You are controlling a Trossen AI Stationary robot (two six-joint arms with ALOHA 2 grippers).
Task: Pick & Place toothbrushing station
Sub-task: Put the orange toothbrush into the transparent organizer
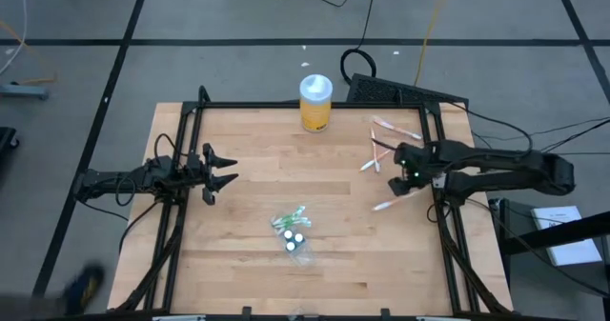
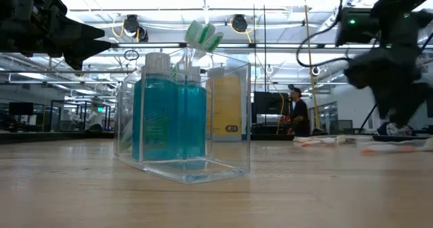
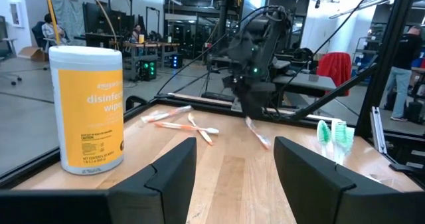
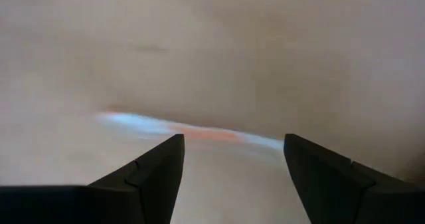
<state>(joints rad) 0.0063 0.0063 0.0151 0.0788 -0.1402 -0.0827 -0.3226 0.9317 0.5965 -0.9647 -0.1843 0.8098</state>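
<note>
The toothbrushing station is a small see-through box standing on its base near the table's middle. It holds three blue bottles and green-headed brushes. My right gripper hangs open at the table's right side and points steeply down. An orange-and-white toothbrush lies on the wood below its fingers, which are clear of it. The same toothbrush shows in the high view. My left gripper waits open and level at the left side, holding nothing.
A yellow wipes jar with a white lid stands at the far edge. Several more orange-and-white toothbrushes lie loose at the far right. Black frame rails run along the table's sides. People stand in the room beyond.
</note>
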